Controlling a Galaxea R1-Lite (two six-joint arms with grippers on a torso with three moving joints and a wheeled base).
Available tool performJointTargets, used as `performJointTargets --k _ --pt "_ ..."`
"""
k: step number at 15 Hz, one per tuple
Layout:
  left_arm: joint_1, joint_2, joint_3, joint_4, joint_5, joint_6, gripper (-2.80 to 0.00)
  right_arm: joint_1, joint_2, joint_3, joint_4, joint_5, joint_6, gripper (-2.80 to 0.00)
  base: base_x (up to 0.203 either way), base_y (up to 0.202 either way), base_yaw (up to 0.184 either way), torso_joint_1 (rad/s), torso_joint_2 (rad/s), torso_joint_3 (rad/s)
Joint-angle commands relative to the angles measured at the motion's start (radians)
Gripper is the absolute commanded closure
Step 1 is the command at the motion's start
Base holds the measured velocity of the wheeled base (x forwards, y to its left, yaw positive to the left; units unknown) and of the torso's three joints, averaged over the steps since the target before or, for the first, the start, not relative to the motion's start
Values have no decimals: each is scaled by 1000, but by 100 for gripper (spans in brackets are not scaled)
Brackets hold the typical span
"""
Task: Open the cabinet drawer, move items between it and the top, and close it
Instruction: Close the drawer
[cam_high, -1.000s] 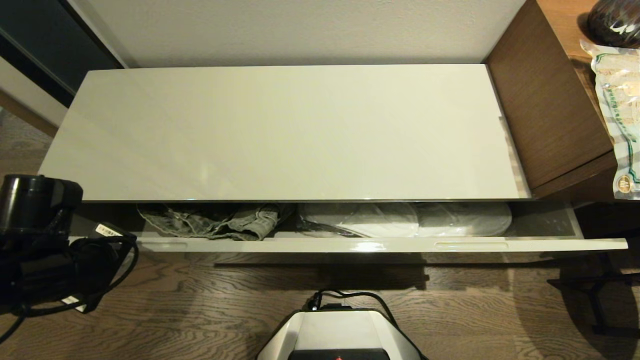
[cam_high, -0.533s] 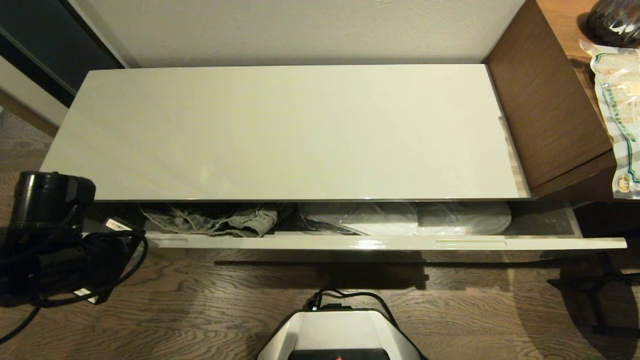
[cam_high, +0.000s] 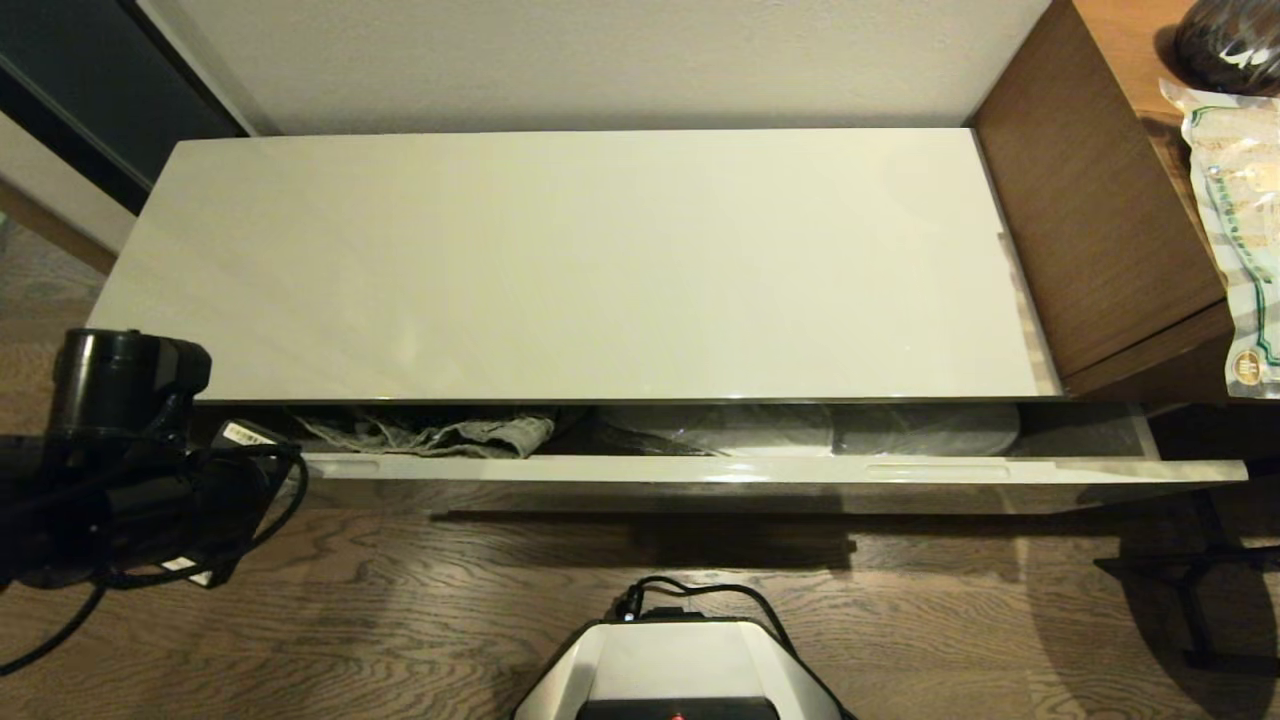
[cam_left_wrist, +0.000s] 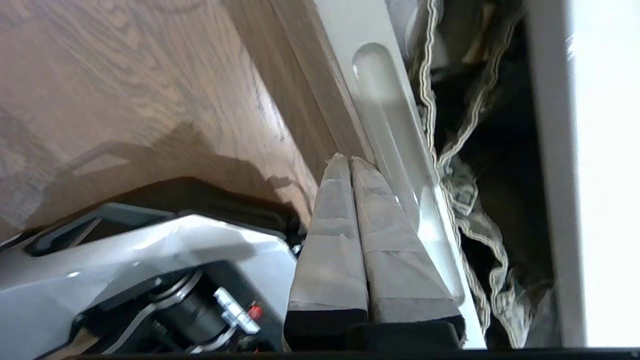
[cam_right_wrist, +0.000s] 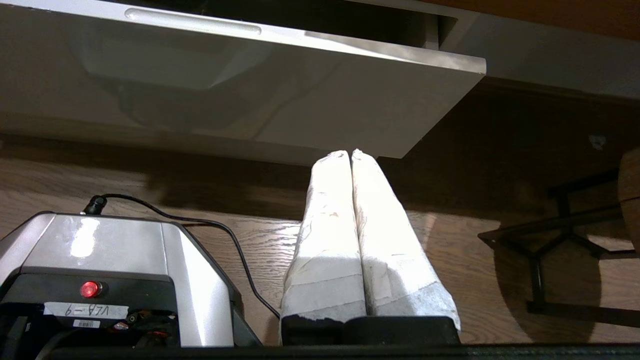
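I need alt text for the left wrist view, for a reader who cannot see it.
The left gripper, fingers shut, has its tips at the drawer front, beside its handle slot. Crumpled cloth lies inside the drawer.

Only one marking can be read. A white label on the dark front of the robot's base, low and to the side of the closed right gripper, carries handwritten characters seen upside down, something like "V1A-9". A small barcode sticker below it, the tags on the left arm's cable and the print on the packet on the desk are too small to read.
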Motion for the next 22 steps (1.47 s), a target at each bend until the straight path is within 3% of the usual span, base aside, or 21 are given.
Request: performJointTargets --k 1,6,11,15,22 --pt "0 26 -18 -8 7 -11 0 0 1 0 -2 0 -1 0 0 0 0 0 0 0" --pt "0 33 -47 -8 10 -31 0 0 1 0 -1 0 -1 0 0 0 0 0 0 0" --pt "5 36 -89 -11 18 -30 0 0 1 0 -1 0 -1 0 0 0 0 0 0 0" --pt "8 72 -96 -84 16 -17 0 0 1 0 -2 0 -1 0 0 0 0 0 0 0" --pt "6 50 -138 -78 11 -14 0 0 1 0 -2 0 -1 0 0 0 0 0 0 0"
